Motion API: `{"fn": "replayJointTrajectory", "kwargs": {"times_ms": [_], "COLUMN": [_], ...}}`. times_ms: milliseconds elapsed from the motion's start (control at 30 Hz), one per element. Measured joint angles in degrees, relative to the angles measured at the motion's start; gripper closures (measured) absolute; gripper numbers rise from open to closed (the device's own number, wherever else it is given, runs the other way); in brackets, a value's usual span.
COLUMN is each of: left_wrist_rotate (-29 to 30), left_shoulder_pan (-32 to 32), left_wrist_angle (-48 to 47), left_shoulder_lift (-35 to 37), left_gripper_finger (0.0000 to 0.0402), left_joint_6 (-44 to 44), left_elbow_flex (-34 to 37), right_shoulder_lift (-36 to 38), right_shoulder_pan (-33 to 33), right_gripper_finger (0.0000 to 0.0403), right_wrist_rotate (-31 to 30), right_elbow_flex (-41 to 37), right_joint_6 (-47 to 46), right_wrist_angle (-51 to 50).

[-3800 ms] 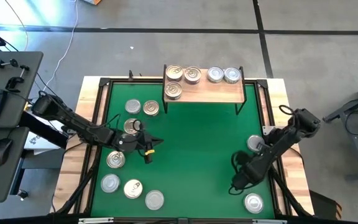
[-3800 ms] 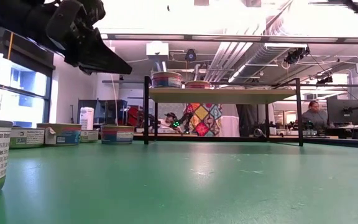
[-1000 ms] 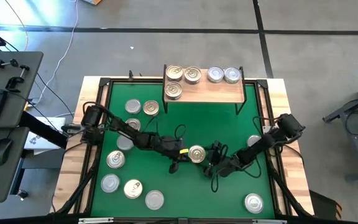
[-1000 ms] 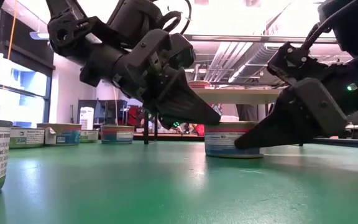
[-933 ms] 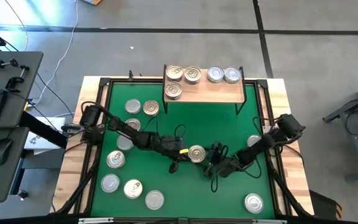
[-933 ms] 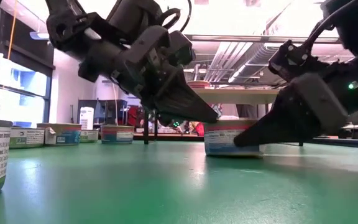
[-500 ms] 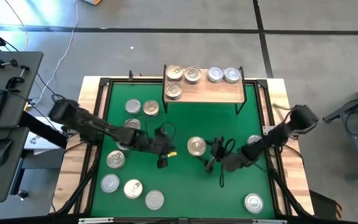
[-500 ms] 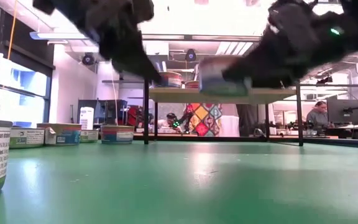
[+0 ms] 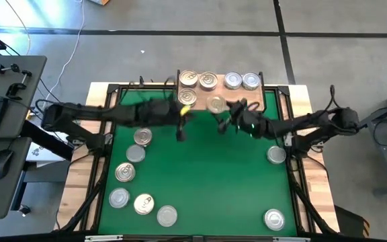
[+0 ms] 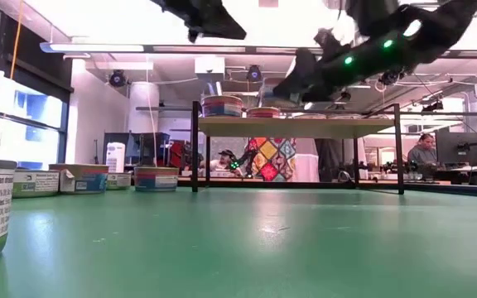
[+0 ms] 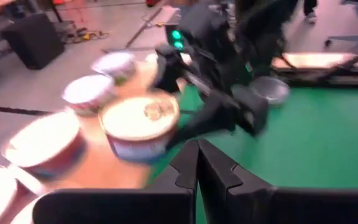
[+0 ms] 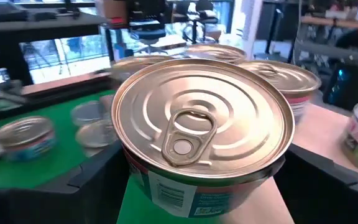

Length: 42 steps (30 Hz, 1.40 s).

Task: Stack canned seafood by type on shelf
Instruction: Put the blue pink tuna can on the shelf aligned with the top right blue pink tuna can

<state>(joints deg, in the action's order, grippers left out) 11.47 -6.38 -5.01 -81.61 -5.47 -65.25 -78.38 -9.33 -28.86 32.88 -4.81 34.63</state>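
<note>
1. Both arms have swung up from mid-mat to the shelf's [image 9: 237, 100] front edge; the gold tin [image 9: 216, 105] has left the mat and travelled with our right gripper [image 9: 222, 111].
2. On the left, our left gripper [image 9: 182, 123] hangs clenched and empty just beside the shelf's left end, carrying nothing.
3. Loose tins [image 9: 134, 153] lie on the mat's [image 9: 207, 181] left side, well apart from the shelf.
4. On the shelf, three gold tins [image 9: 188, 78] sit at the left, with two silver tins [image 9: 233, 81] at the right.
5. Right of centre, our right gripper grasps the gold tin by its sides, jaws spread wide, level over the shelf's front edge beside the gold group.
6. We judge the tin rigid, fairly light and slick on its wall; holding it across the rim seems safest.
7. Two more tins [image 9: 276, 155] rest on the mat's right side.
</note>
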Motion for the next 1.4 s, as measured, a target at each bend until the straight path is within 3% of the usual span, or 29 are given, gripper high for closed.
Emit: {"fn": "replayJointTrajectory", "kwargs": {"times_ms": [200, 367, 567, 1133, 1400], "left_wrist_rotate": [-7.03, -7.41, -8.03, -11.69, -10.89], "left_shoulder_pan": [-9.58, -13.54, -15.05, -16.73, -17.34], "left_wrist_angle": [-3.91, -7.9, -9.18, -8.02, -10.56], "left_shoulder_lift": [-9.87, -16.47, -19.34, -23.07, -23.11], "left_gripper_finger": [0.0401, 0.0401, 0.0401, 0.0402, 0.0402], "left_joint_6": [-2.62, -2.71, -2.69, -0.63, -0.57], "left_elbow_flex": [-10.29, -15.65, -16.01, -16.37, -16.37], "right_shoulder_lift": [-4.01, -6.51, -6.7, -6.59, -1.71], "right_shoulder_pan": [-8.76, -9.38, -9.28, -9.39, -9.22], "right_gripper_finger": [0.0073, 0.0061, 0.0013, 0.001, 0.001], "right_wrist_rotate": [9.8, 10.66, 10.64, 10.71, 11.82], "right_elbow_flex": [5.03, 9.74, 12.17, 12.46, 12.46], "right_joint_6": [-0.6, 0.83, -0.3, 1.22, 0.72], "right_wrist_angle": [-2.46, -10.49, -17.03, -17.88, -25.03]}}
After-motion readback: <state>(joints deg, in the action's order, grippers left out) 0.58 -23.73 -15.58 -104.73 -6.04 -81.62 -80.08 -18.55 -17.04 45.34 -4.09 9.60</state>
